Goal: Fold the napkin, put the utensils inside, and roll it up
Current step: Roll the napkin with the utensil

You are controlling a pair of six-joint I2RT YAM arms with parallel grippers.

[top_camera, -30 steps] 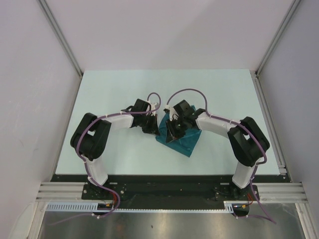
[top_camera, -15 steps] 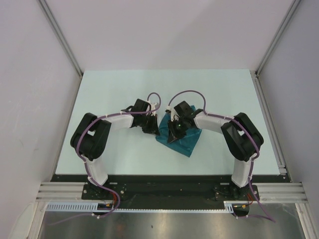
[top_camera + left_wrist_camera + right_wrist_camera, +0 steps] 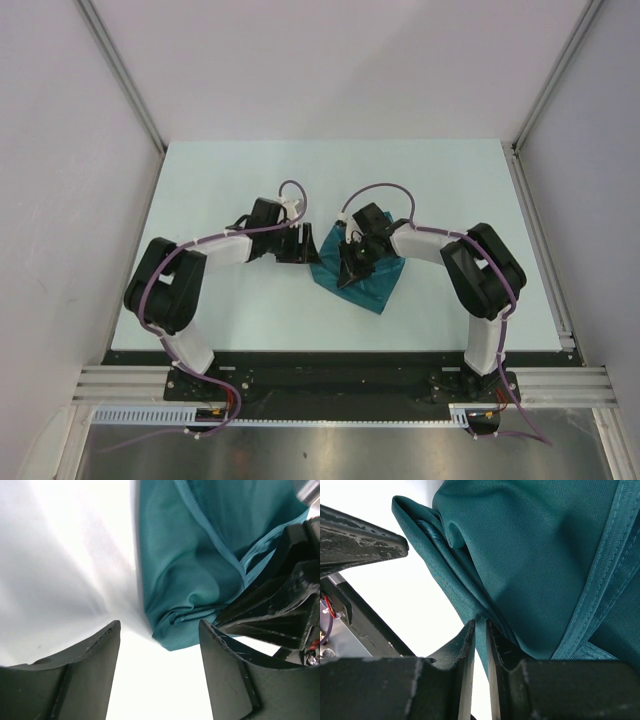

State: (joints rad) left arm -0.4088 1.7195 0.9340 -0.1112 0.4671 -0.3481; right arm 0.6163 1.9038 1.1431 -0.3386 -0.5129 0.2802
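The teal napkin [image 3: 372, 283] lies folded and bunched in the middle of the table. My right gripper [image 3: 350, 266] sits on its left part, shut on a fold of the cloth; the right wrist view shows the napkin [image 3: 535, 555] pinched between the right gripper's [image 3: 480, 624] narrow jaws. Just left of the cloth, my left gripper [image 3: 301, 246] stands open and holds nothing. Seen from the left wrist, the napkin's [image 3: 195, 570] corner lies beyond the left gripper [image 3: 160, 625], apart from its fingers [image 3: 220, 665]. The utensils are out of view.
The pale table [image 3: 450, 180] is bounded by grey walls, a metal rail [image 3: 540, 240] on the right and a dark strip [image 3: 330, 357] at the near edge. The two grippers stand close together; the right gripper's black body [image 3: 280, 595] fills the right side of the left wrist view.
My left gripper has opened, let go of the napkin's left edge and drawn back to the left. The right gripper stays pinched on the cloth, barely moved.
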